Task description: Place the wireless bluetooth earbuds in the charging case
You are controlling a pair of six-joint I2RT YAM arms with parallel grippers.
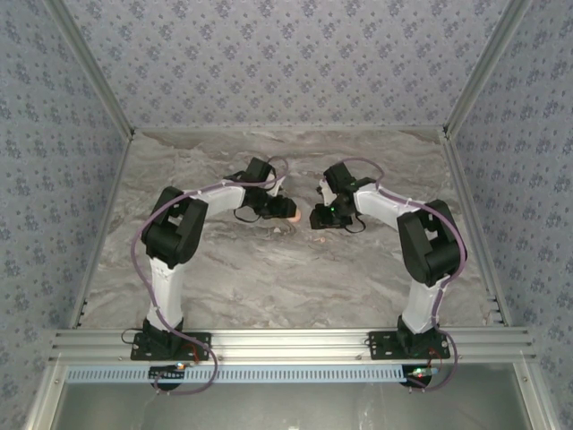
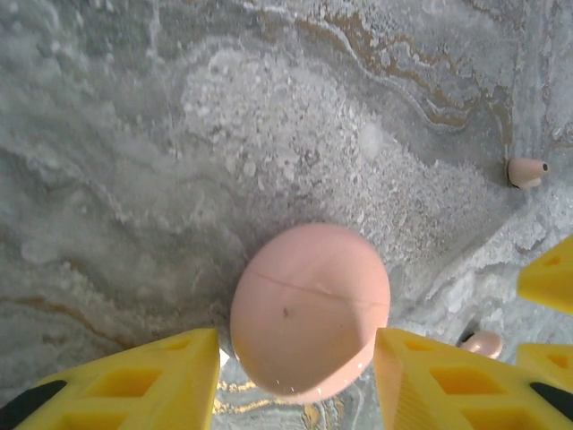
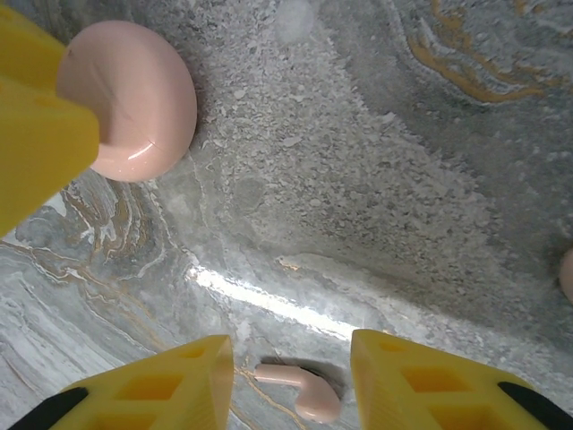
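Noted: left hand (image 2: 295, 358) part-open astride the pink charging case (image 2: 309, 305), lower centre of frame; right hand (image 3: 291, 354) part-open astride a pink earbud (image 3: 302, 396) lying untouched on the tabletop (image 3: 403, 179), bottom centre

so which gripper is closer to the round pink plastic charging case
Left. The left gripper has the round pink charging case between its yellow fingers; the right gripper hangs to the side of it, over a small pink earbud.
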